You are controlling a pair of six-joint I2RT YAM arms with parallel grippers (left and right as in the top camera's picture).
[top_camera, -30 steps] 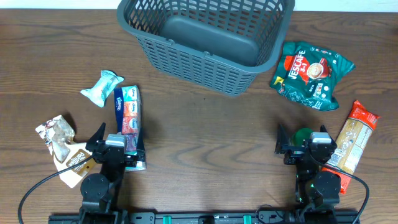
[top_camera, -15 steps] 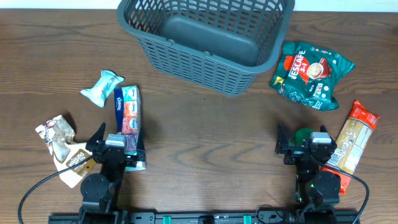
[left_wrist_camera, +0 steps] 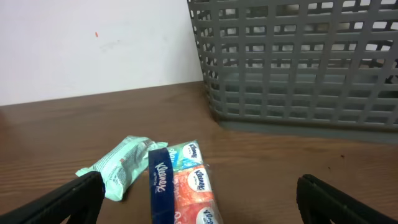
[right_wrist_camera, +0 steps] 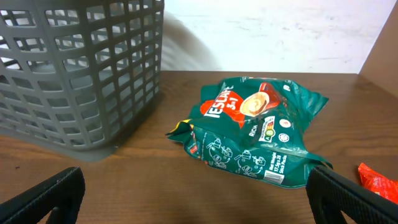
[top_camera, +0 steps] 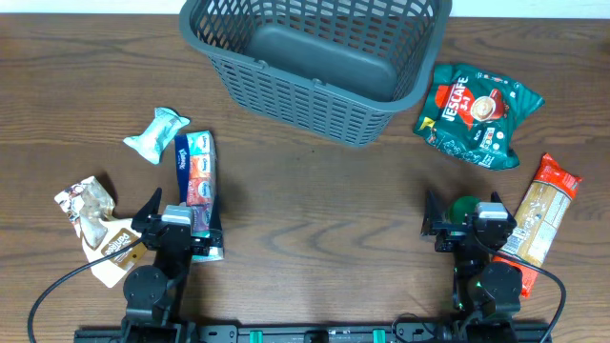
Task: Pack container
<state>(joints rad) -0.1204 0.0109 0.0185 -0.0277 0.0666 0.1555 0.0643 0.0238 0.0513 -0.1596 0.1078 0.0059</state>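
Observation:
The dark grey slotted basket point(top_camera: 315, 57) stands empty at the table's back middle; it also shows in the left wrist view point(left_wrist_camera: 298, 62) and the right wrist view point(right_wrist_camera: 74, 68). My left gripper point(top_camera: 181, 229) is open and empty at the front left, with a blue and orange Kleenex tissue pack point(top_camera: 195, 181) point(left_wrist_camera: 183, 186) lying between and ahead of its fingers. My right gripper point(top_camera: 467, 227) is open and empty at the front right. A green Nescafe bag point(top_camera: 477, 114) point(right_wrist_camera: 255, 134) lies ahead of it, right of the basket.
A pale green packet point(top_camera: 157, 133) point(left_wrist_camera: 118, 165) lies left of the tissue pack. A brown and white snack packet point(top_camera: 95, 229) lies at the front left. An orange pasta packet point(top_camera: 543, 210) point(right_wrist_camera: 379, 180) lies at the right edge.

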